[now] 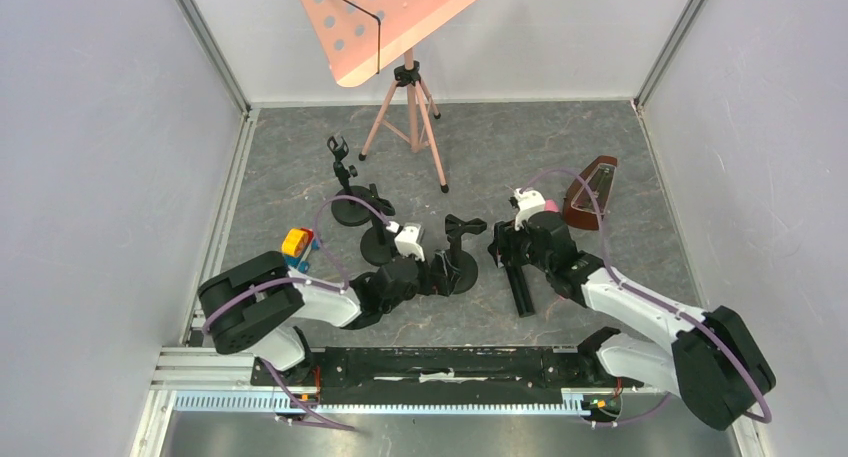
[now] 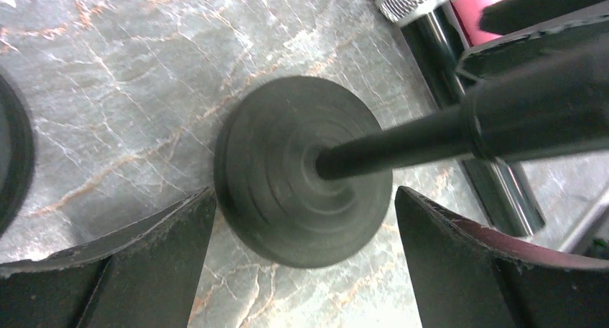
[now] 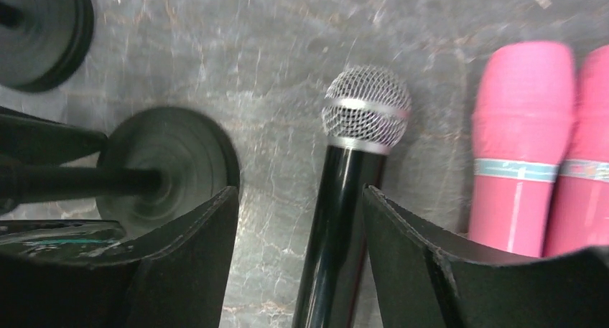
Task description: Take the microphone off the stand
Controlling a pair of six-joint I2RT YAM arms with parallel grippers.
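R jaws astride black mic, head past tips, gap one side

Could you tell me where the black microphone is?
Right wrist view: the black microphone lies between the right gripper's open fingers, beside the pink microphones.

The microphone is being shown with a black body and silver mesh head. The stand is being seen in black, the table in grey marble veined with rust, the spare microphones in pink with pale blue bands.
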